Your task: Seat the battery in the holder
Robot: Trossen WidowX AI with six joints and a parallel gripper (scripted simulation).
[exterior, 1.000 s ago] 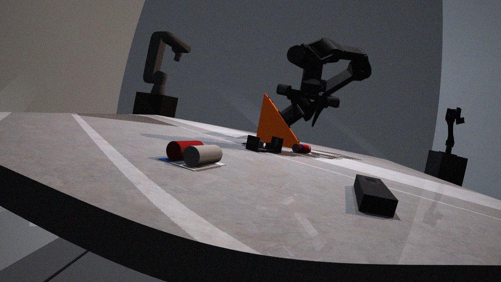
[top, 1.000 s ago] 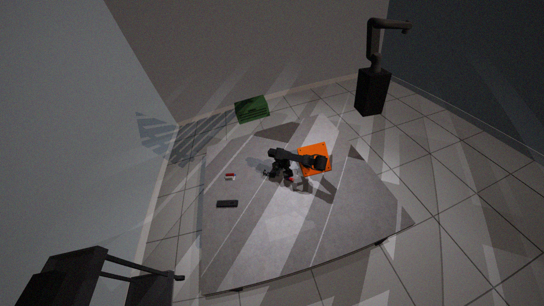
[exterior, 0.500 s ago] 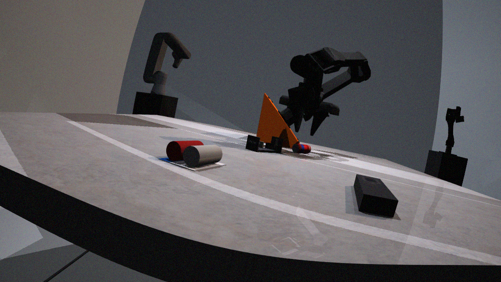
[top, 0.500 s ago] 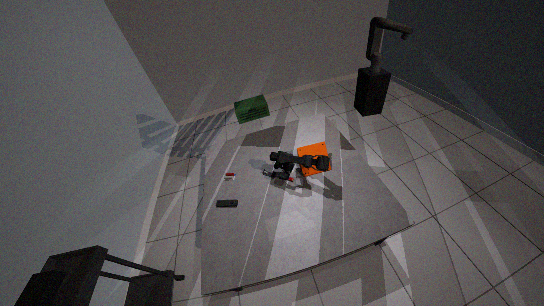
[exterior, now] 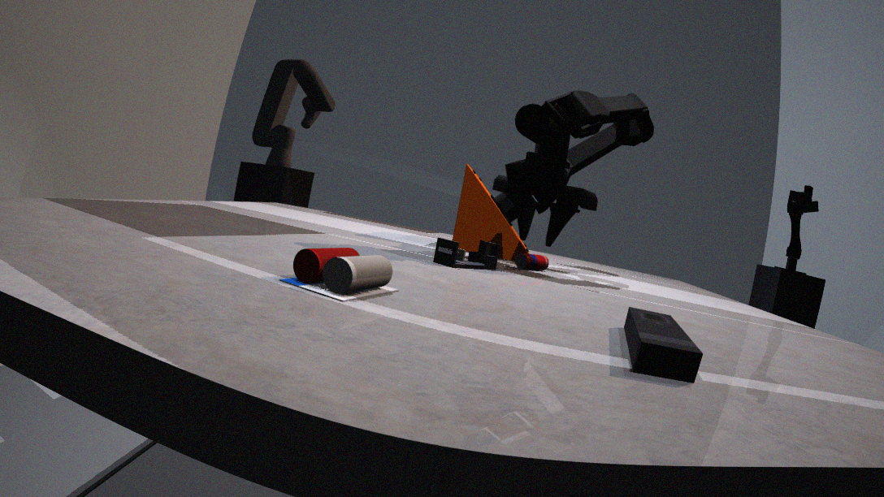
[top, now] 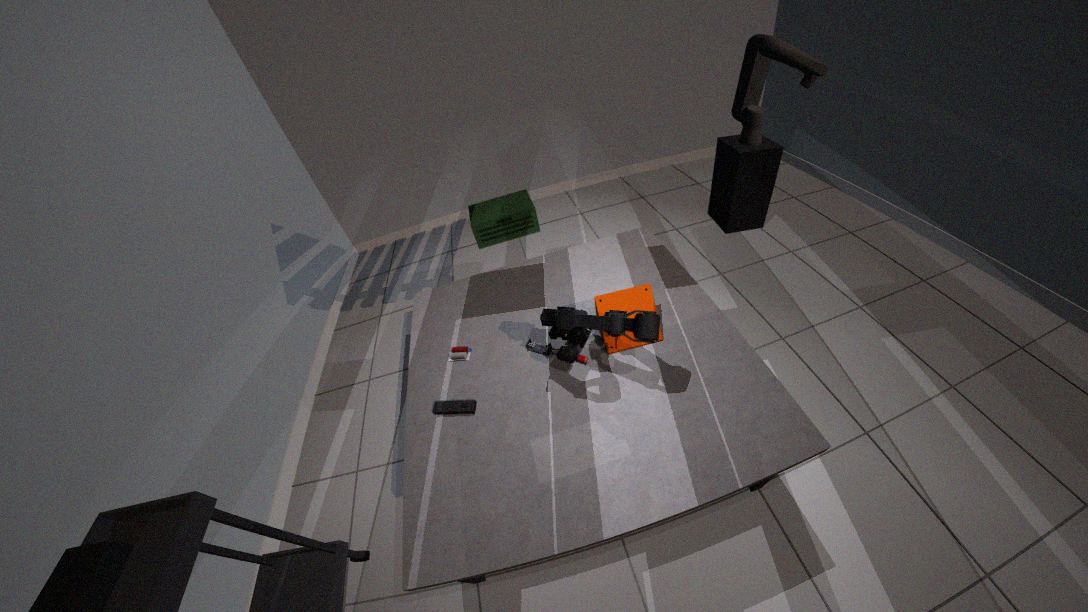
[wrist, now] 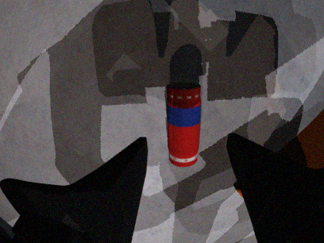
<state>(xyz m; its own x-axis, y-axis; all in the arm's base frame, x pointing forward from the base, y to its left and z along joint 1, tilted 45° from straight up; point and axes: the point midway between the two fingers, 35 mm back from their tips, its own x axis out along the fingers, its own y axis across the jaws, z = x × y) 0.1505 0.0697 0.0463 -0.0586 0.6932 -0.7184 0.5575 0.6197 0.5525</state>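
The red battery (top: 582, 359) (exterior: 536, 262) (wrist: 183, 136) with a blue band lies on its side on the table. In the wrist view its white-banded end with a plus mark points towards me. My gripper (exterior: 536, 242) (wrist: 187, 142) is open and empty, pointing down above the battery, with a fingertip on either side of it in the wrist view. The fingers do not touch it. The black holder (top: 539, 348) (exterior: 444, 252) stands on the table close to the battery, its dark end walls upright. The holder is not seen in the wrist view, and its spring and lip are too small to tell.
An orange wedge (top: 627, 302) (exterior: 475, 216) (wrist: 314, 139) stands close behind the battery. A red cylinder (exterior: 305, 265) and a pale cylinder (exterior: 364, 274) lie on a small card. A black box (top: 454, 407) (exterior: 661, 343) lies on the table. A green crate (top: 503, 218) stands beyond it.
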